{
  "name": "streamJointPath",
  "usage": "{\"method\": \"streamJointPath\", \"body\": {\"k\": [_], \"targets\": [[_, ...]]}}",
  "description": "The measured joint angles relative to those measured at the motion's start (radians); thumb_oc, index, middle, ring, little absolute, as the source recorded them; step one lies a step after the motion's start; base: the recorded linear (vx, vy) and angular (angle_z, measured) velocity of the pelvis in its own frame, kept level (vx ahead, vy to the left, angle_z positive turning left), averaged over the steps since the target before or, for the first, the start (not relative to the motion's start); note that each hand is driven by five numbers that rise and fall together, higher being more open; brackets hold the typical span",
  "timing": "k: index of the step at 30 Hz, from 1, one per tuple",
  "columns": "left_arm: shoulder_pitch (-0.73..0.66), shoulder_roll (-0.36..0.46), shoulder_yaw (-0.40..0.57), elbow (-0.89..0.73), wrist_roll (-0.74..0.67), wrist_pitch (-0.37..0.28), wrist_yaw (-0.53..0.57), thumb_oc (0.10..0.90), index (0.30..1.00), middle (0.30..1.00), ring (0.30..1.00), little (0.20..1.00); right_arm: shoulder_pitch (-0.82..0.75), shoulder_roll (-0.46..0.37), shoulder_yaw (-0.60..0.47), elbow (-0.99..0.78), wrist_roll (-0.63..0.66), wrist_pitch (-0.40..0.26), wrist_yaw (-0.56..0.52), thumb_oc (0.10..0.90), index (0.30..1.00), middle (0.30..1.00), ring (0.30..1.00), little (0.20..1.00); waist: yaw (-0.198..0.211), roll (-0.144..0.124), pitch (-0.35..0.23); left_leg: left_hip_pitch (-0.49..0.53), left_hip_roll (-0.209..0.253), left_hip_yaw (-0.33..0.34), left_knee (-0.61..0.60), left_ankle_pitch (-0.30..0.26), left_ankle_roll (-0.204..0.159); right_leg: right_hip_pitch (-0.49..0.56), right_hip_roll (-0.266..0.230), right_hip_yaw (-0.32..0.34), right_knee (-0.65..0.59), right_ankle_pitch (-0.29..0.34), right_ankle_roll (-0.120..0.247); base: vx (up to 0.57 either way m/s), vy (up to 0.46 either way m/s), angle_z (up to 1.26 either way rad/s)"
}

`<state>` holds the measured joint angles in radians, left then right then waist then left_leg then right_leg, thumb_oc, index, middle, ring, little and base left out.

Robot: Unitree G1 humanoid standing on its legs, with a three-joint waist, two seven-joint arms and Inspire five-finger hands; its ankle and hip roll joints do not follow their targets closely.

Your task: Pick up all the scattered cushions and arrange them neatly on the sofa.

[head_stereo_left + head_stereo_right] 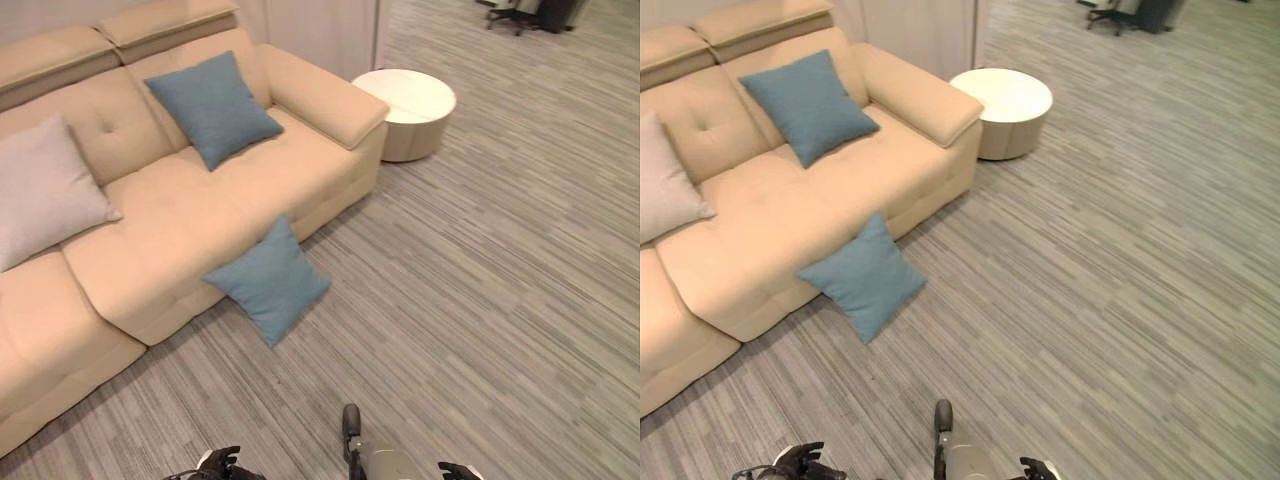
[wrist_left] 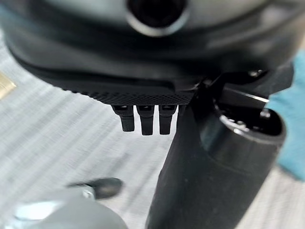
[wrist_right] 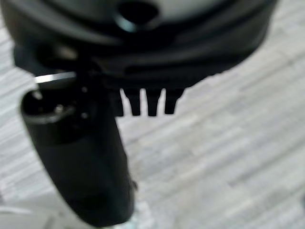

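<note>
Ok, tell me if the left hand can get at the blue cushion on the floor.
Probably not yet: the left hand hangs low, apart from the blue cushion leaning against the sofa. Bare carpet lies between, so nothing blocks it.

Grey cushion [image 1: 45, 190] at sofa's [image 1: 180, 230] left end: cut off by pic edge. Sofa's left end cut off too. Blue cushion on floor [image 1: 268, 280]: top corner leans on sofa's front edge, back side hidden. Left hand [image 2: 143, 119] & right hand [image 3: 147, 102]: just short finger tips past dark bulk, blurry. Office chair [image 1: 515, 15] at far edge: mostly cut off.
</note>
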<state>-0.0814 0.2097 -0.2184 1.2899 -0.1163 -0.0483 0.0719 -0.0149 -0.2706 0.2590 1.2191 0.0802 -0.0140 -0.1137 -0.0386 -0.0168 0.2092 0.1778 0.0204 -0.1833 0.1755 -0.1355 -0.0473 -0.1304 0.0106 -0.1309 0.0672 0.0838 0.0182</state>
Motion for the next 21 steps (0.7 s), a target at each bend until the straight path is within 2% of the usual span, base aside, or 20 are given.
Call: {"method": "streamJointPath", "body": {"k": [1, 2, 3, 4, 5, 8, 9, 10, 11, 12, 13, 15, 16, 18, 19, 20, 21], "targets": [[-0.010, 0.008, -0.001, -0.008, 0.000, -0.002, 0.001, 0.800, 0.900, 0.900, 0.900, 0.900, -0.011, -0.002, -0.012, -0.015, 0.002, -0.007, -0.001, 0.800, 0.900, 0.900, 0.900, 0.900, 0.000, -0.022, -0.004, -0.101, -0.009, 0.037, 0.204, 0.011, -0.043, 0.037, -0.002, -0.003, -0.037, -0.002, -0.026, 0.10, -0.167, 0.45], [-0.024, 0.016, -0.003, -0.012, 0.000, -0.003, 0.001, 0.800, 0.900, 0.900, 0.900, 0.900, -0.022, -0.004, -0.009, -0.012, 0.005, -0.016, -0.001, 0.800, 0.900, 0.900, 0.900, 0.900, 0.004, -0.042, -0.001, -0.174, -0.016, 0.073, 0.331, 0.010, -0.070, 0.050, -0.008, -0.002, -0.056, 0.018, -0.051, 0.12, -0.159, 0.29], [-0.026, 0.018, 0.003, -0.017, -0.003, -0.006, 0.005, 0.800, 0.900, 0.900, 0.900, 0.900, -0.036, -0.010, -0.008, -0.018, 0.009, -0.024, -0.003, 0.800, 0.900, 0.900, 0.900, 0.900, 0.017, -0.049, 0.000, -0.234, -0.013, 0.094, 0.419, 0.011, -0.073, 0.057, -0.003, -0.002, -0.061, 0.013, -0.095, 0.19, -0.131, 0.15], [-0.045, 0.017, 0.005, -0.033, -0.010, -0.018, 0.006, 0.800, 0.900, 0.900, 0.900, 0.900, -0.060, -0.023, -0.004, -0.018, 0.013, -0.032, -0.004, 0.800, 0.900, 0.900, 0.900, 0.900, 0.027, -0.045, 0.006, -0.338, 0.024, 0.155, 0.530, 0.006, -0.064, 0.073, 0.018, -0.012, -0.079, 0.002, -0.134, 0.14, -0.075, 0.09], [-0.053, 0.019, 0.004, -0.044, -0.009, -0.020, 0.006, 0.800, 0.900, 0.900, 0.900, 0.900, -0.074, -0.025, 0.004, -0.015, 0.014, -0.031, -0.005, 0.800, 0.900, 0.900, 0.900, 0.900, 0.029, -0.045, 0.007, -0.364, 0.036, 0.182, 0.526, 0.003, -0.059, 0.084, 0.022, -0.030, -0.090, 0.003, -0.138, 0.18, -0.047, 0.32], [-0.078, 0.019, -0.001, -0.051, -0.011, -0.022, 0.002, 0.800, 0.900, 0.900, 0.900, 0.900, -0.079, -0.024, 0.028, -0.016, 0.015, -0.034, -0.003, 0.800, 0.900, 0.900, 0.900, 0.900, 0.024, -0.070, 0.023, -0.392, 0.029, 0.233, 0.292, 0.013, -0.053, 0.134, 0.028, -0.060, -0.131, 0.000, -0.128, 0.26, -0.005, 0.25], [-0.079, 0.021, -0.001, -0.054, -0.011, -0.022, 0.001, 0.800, 0.900, 0.900, 0.900, 0.900, -0.081, -0.023, 0.029, -0.014, 0.015, -0.032, -0.003, 0.800, 0.900, 0.900, 0.900, 0.900, 0.026, -0.070, 0.027, -0.398, 0.032, 0.230, 0.270, 0.028, -0.048, 0.139, 0.038, -0.061, -0.133, 0.003, -0.132, 0.50, 0.031, 0.01], [-0.077, 0.025, -0.001, -0.051, -0.009, -0.021, 0.002, 0.800, 0.900, 0.900, 0.900, 0.900, -0.088, -0.019, 0.033, -0.013, 0.015, -0.033, -0.004, 0.800, 0.900, 0.900, 0.900, 0.900, 0.024, -0.071, 0.029, -0.408, 0.028, 0.241, 0.222, 0.029, -0.053, 0.163, 0.044, -0.059, -0.163, -0.027, -0.126, 0.32, 0.029, 0.17], [-0.083, 0.020, -0.007, -0.048, -0.008, -0.021, 0.003, 0.800, 0.900, 0.900, 0.900, 0.900, -0.081, -0.019, 0.048, -0.001, 0.015, -0.033, -0.010, 0.800, 0.900, 0.900, 0.900, 0.900, 0.020, -0.069, 0.026, -0.402, 0.021, 0.253, 0.075, 0.053, -0.070, 0.162, 0.047, -0.061, -0.167, -0.074, -0.087, 0.20, 0.028, 0.39], [-0.086, 0.012, -0.008, -0.049, -0.007, -0.027, 0.002, 0.800, 0.900, 0.900, 0.900, 0.900, -0.081, -0.016, 0.050, 0.024, 0.015, -0.024, -0.011, 0.800, 0.900, 0.900, 0.900, 0.900, 0.025, -0.064, 0.028, -0.401, 0.020, 0.252, -0.081, 0.102, -0.076, 0.162, 0.055, -0.063, -0.160, -0.127, -0.027, 0.21, 0.037, 0.39], [-0.091, 0.013, 0.018, -0.062, -0.031, -0.031, -0.011, 0.800, 0.900, 0.900, 0.900, 0.900, -0.068, -0.012, 0.046, 0.035, 0.012, -0.009, -0.008, 0.800, 0.900, 0.900, 0.900, 0.900, 0.053, -0.068, 0.052, -0.418, 0.007, 0.260, -0.175, 0.183, -0.071, 0.182, 0.063, -0.051, -0.159, -0.060, -0.052, 0.43, 0.135, 0.29], [-0.088, 0.016, 0.028, -0.062, -0.031, -0.032, -0.010, 0.800, 0.900, 0.900, 0.900, 0.900, -0.060, -0.018, 0.045, 0.041, 0.011, -0.005, -0.009, 0.800, 0.900, 0.900, 0.900, 0.900, 0.054, -0.036, 0.062, -0.410, 0.036, 0.262, -0.178, 0.217, -0.077, 0.225, 0.103, -0.054, -0.162, -0.081, -0.087, 0.38, 0.145, -0.07], [-0.058, 0.020, 0.061, -0.062, -0.043, -0.034, -0.010, 0.800, 0.900, 0.900, 0.900, 0.900, -0.047, -0.015, 0.046, 0.028, 0.008, -0.008, -0.009, 0.800, 0.900, 0.900, 0.900, 0.900, 0.060, -0.031, 0.057, -0.389, 0.044, 0.292, -0.156, 0.227, -0.059, 0.264, 0.113, -0.049, -0.166, -0.104, -0.117, 0.21, 0.076, -0.31], [-0.047, 0.020, 0.066, -0.053, -0.039, -0.034, -0.010, 0.800, 0.900, 0.900, 0.900, 0.900, -0.033, -0.014, 0.047, 0.030, 0.006, -0.018, -0.008, 0.800, 0.900, 0.900, 0.900, 0.900, 0.062, -0.034, 0.044, -0.376, 0.031, 0.284, -0.133, 0.230, -0.051, 0.291, 0.112, -0.028, -0.165, -0.129, -0.115, 0.26, 0.107, -0.28], [-0.041, 0.020, 0.065, -0.050, -0.038, -0.033, -0.010, 0.800, 0.900, 0.900, 0.900, 0.900, -0.035, -0.015, 0.047, 0.030, 0.003, -0.020, -0.008, 0.800, 0.900, 0.900, 0.900, 0.900, 0.063, -0.027, 0.029, -0.371, 0.022, 0.282, -0.130, 0.236, -0.041, 0.300, 0.110, -0.019, -0.157, -0.127, -0.118, 0.34, 0.180, -0.48], [-0.041, 0.020, 0.066, -0.042, -0.037, -0.032, -0.011, 0.800, 0.900, 0.900, 0.900, 0.900, -0.041, -0.014, 0.048, 0.032, -0.007, -0.018, -0.004, 0.800, 0.900, 0.900, 0.900, 0.900, 0.070, -0.039, 0.018, -0.350, -0.004, 0.287, -0.157, 0.276, 0.018, 0.308, 0.090, 0.007, -0.153, -0.149, -0.083, 0.25, 0.165, -0.53], [-0.041, 0.019, 0.065, -0.035, -0.036, -0.028, -0.011, 0.800, 0.900, 0.900, 0.900, 0.900, -0.040, -0.014, 0.049, 0.033, -0.017, -0.017, -0.001, 0.800, 0.900, 0.900, 0.900, 0.900, 0.070, -0.039, 0.019, -0.306, -0.005, 0.292, -0.188, 0.288, 0.068, 0.305, 0.083, 0.010, -0.116, -0.169, -0.055, 0.24, 0.186, -0.42]]}}
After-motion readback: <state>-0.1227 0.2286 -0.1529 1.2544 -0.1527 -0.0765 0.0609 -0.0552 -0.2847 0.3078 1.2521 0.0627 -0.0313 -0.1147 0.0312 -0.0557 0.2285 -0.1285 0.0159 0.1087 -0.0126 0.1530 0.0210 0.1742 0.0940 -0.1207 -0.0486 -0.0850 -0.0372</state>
